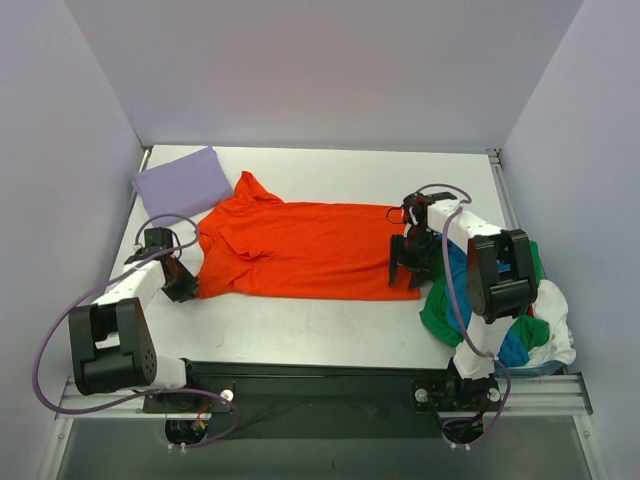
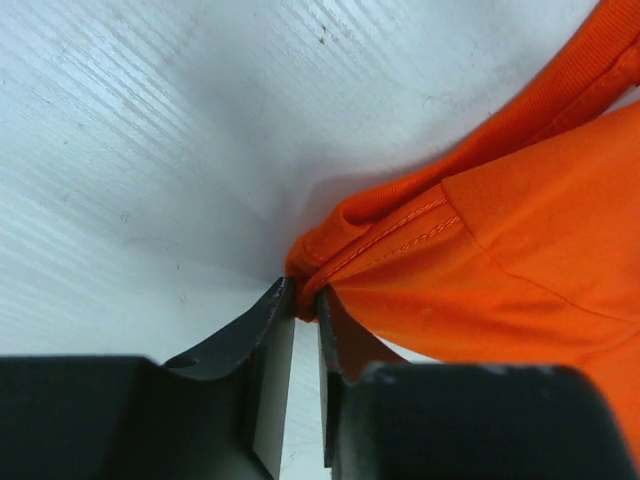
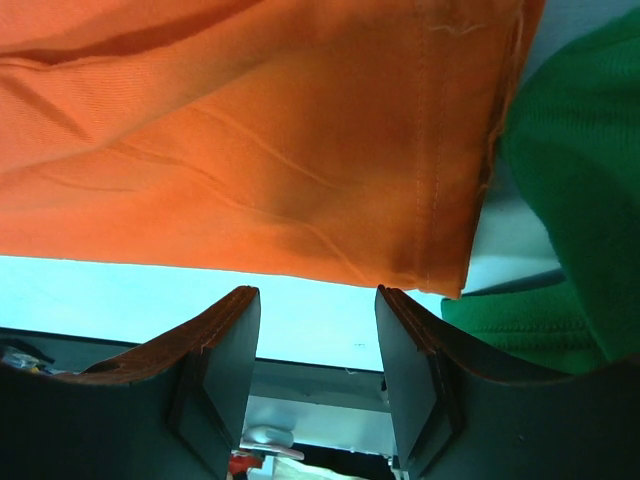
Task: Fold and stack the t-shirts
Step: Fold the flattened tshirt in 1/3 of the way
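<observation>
Left pincer (image 2: 305, 297) pinches a corner of the orange-red t-shirt (image 1: 300, 245); right pincer (image 3: 316, 305) is spread by its hem.

Setting is read as a robotics lab bench cell. Plain pale panels (image 1: 330, 70) are set up beyond the grippers and outward of each, so a white table (image 1: 330, 335) is closed in on three sides. Behind the left gripper (image 1: 188, 290) and the right gripper (image 1: 405, 278), toward the arm bases, a metal rail (image 1: 540, 398) is fixed along the near edge beside a black plate (image 1: 320, 385). Purple cables (image 1: 40, 350) are looped loose along both arms. Bare frame hardware is glimpsed past the right gripper's parted fingers. An orange-red t-shirt (image 1: 300, 250) is spread on the bare board between the grippers, its edge nipped by the left one.
</observation>
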You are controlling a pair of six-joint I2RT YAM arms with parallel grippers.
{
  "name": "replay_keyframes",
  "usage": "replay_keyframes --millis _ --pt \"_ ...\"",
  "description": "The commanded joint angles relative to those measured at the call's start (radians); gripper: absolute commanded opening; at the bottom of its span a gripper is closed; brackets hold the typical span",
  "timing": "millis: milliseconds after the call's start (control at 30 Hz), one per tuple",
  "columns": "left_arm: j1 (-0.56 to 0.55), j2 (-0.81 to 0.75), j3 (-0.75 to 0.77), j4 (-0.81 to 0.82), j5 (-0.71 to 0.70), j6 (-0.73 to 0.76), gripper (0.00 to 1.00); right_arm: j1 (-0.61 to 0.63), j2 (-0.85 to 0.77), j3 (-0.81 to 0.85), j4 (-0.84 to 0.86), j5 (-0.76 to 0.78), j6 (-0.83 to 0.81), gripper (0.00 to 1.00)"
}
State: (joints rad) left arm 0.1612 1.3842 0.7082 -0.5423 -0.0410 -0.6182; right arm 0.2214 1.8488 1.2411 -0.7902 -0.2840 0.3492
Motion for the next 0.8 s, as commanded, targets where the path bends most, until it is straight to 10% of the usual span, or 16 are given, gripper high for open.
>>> replay_keyframes --millis 0,133,767 --pt "0.008 0.019 0.013 0.064 -0.014 0.024 0.20 -0.007 0.007 -0.005 -0.041 0.031 -0.010 0.50" --pt "0.012 0.053 0.048 0.048 -0.023 0.051 0.01 -0.008 0.021 -0.008 -0.041 0.049 -0.013 0.50" --pt "0.038 -0.057 0.134 -0.131 -0.080 0.267 0.00 0.010 0.004 -0.019 -0.046 0.077 -0.013 0.50"
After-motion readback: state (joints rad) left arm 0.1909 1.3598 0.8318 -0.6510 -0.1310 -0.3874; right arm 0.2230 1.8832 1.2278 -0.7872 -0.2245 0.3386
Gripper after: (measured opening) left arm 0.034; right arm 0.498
